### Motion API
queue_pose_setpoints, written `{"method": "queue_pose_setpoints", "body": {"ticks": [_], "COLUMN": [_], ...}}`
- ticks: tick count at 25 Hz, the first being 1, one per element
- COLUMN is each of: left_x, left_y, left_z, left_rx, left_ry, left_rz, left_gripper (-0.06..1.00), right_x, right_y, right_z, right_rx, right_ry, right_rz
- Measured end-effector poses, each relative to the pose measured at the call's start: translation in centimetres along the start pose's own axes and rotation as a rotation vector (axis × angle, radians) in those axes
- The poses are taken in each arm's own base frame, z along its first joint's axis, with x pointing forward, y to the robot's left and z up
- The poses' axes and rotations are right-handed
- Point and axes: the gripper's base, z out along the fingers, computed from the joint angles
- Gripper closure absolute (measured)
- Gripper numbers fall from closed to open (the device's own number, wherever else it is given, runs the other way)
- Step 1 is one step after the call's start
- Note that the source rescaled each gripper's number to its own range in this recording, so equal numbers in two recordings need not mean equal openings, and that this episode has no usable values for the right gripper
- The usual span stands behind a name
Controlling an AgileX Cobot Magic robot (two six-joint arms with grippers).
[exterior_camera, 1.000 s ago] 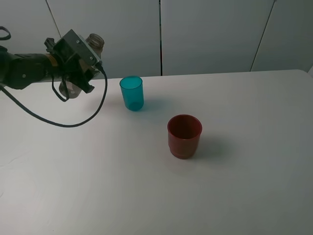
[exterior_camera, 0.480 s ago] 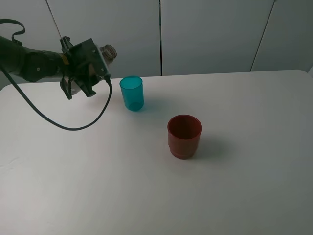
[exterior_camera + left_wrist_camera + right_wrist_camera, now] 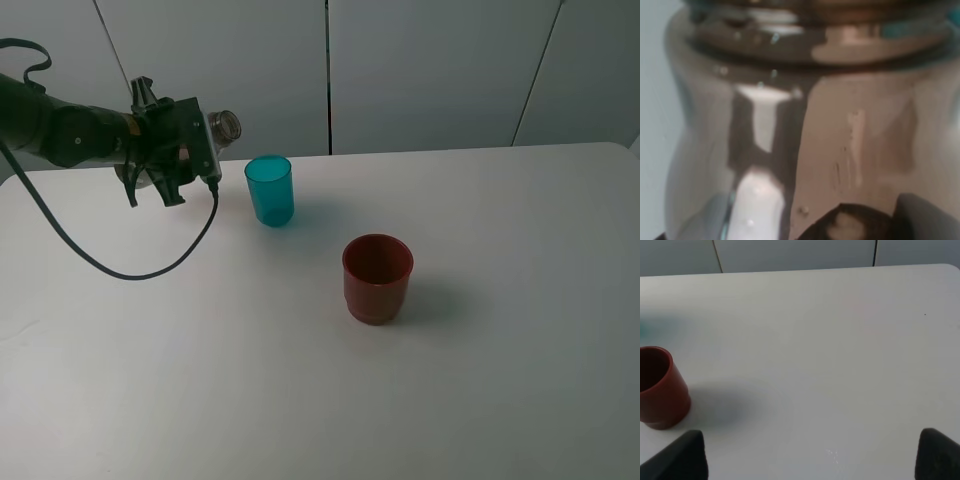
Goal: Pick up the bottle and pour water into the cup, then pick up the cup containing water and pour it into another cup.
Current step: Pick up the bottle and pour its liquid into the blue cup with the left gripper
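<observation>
While the right pincer [image 3: 812,460] hangs above the white desk [image 3: 480,400] with jaws wide apart and nothing between them, the dark red opaque plastic cup [image 3: 377,278] stands upright nearest the front. Beyond it, well apart, stands the translucent teal-blue plastic tumbler [image 3: 270,190]. Farthest back, the left pincer [image 3: 155,172] clamps the smoky grey-brown transparent plastic bottle [image 3: 224,126], tipped almost level, mouth toward the tumbler.

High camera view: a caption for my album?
Left gripper holds the bottle tilted toward the teal cup, red cup standing nearby.
</observation>
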Motion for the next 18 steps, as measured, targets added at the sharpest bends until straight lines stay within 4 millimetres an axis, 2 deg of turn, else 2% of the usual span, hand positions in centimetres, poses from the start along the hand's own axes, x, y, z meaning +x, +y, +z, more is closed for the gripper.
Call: {"method": "queue_pose_setpoints", "body": {"ticks": [8,18], "left_x": [-0.7,-1.0], "left_y": [1.1,1.1], "left_z": [0.1,0.2], "left_rx": [0.021,0.035], "left_ry": [0.022,0.026], "left_rz": [0.028,0.056], "left_gripper": [0.92,0.92], "right_x": [0.0,0.0], "right_y": [0.0,0.0], "right_z": [0.0,0.0], "right_rx": [0.000,0.000], "right_ry": [0.000,0.000], "right_rz": [0.000,0.000]}}
